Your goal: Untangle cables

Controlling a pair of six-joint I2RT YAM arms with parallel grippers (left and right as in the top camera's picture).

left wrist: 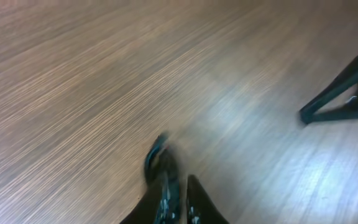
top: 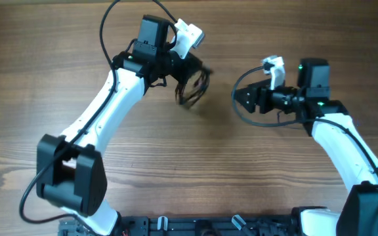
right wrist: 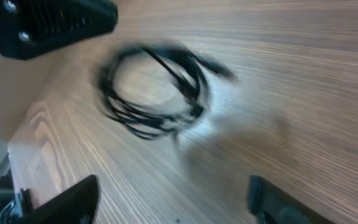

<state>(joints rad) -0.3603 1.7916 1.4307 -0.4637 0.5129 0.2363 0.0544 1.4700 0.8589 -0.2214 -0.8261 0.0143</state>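
The cables [top: 193,88] form one small dark coil of thin black cords, hanging well above the table below my left gripper [top: 190,71]. That gripper is shut on a strand of them. In the left wrist view its fingertips [left wrist: 180,182] stand almost together, with a bit of black cord [left wrist: 155,158] sticking out beside them. The right wrist view shows the coil [right wrist: 154,87] blurred, with its shadow on the wood. My right gripper [top: 243,97] is open to the right of the coil and apart from it. Nothing lies between its fingers [right wrist: 174,183].
The wooden table [top: 176,164] runs all round the coil. The thicker black wires [top: 110,26] of the arms loop above the left wrist and round the right wrist. One finger of the right gripper [left wrist: 344,93] shows at the right of the left wrist view.
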